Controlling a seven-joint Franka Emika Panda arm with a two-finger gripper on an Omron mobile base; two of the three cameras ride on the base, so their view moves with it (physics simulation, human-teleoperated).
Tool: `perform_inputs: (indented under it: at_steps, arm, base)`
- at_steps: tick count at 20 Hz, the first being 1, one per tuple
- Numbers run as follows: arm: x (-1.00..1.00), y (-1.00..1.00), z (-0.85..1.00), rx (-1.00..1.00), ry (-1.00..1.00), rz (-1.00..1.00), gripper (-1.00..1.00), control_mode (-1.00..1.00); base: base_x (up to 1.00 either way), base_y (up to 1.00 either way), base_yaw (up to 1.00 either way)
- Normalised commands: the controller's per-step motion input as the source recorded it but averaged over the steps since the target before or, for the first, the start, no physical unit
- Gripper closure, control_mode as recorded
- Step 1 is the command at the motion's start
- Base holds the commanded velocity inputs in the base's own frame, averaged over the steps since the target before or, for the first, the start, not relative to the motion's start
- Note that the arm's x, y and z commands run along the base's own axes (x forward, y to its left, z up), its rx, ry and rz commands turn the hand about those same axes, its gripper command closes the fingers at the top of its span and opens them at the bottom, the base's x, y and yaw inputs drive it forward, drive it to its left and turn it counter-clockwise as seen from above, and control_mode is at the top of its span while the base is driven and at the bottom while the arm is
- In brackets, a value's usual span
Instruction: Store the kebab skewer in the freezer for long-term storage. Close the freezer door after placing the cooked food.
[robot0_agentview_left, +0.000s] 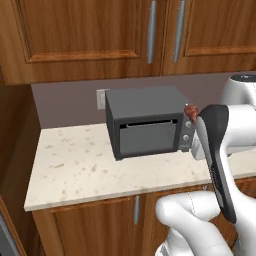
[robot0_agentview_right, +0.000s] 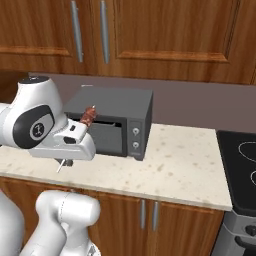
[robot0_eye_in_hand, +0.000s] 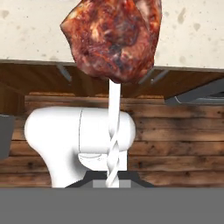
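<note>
Appliance: a dark grey boxy toaster oven (robot0_agentview_left: 146, 121) is sitting on the pale speckled stone counter (robot0_agentview_left: 75, 167).
Skewer: reddish-brown meat chunks of the kebab skewer (robot0_agentview_left: 190, 111) are showing beside the white robot arm (robot0_agentview_left: 217, 150).

Speckled stone-look counter (robot0_agentview_left: 75, 165); wood cabinets (robot0_agentview_left: 75, 35); possibly matt toaster oven (robot0_agentview_left: 145, 122).

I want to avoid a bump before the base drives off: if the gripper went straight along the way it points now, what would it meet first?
Judging by the hand view, the gripper, shut on the kebab skewer, points down toward the counter edge and wooden floor. The counter edge probably comes first; depth is unclear.
</note>
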Motion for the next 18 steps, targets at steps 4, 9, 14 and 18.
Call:
perform_inputs:
  at_steps: [4,9,14,18]
  arm:
    - [0.00,0.00,0.00,0.00,0.00,0.00,1.00,1.00]
    - [0.00,0.00,0.00,0.00,0.00,0.00,1.00,1.00]
    - [0.00,0.00,0.00,0.00,0.00,0.00,1.00,1.00]
    - [0.00,0.00,0.00,0.00,0.00,0.00,1.00,1.00]
  base:
    - [-0.85,0.00,0.00]
    - [-0.87,0.00,0.00]
    - [-0.86,0.00,0.00]
    - [-0.90,0.00,0.00]
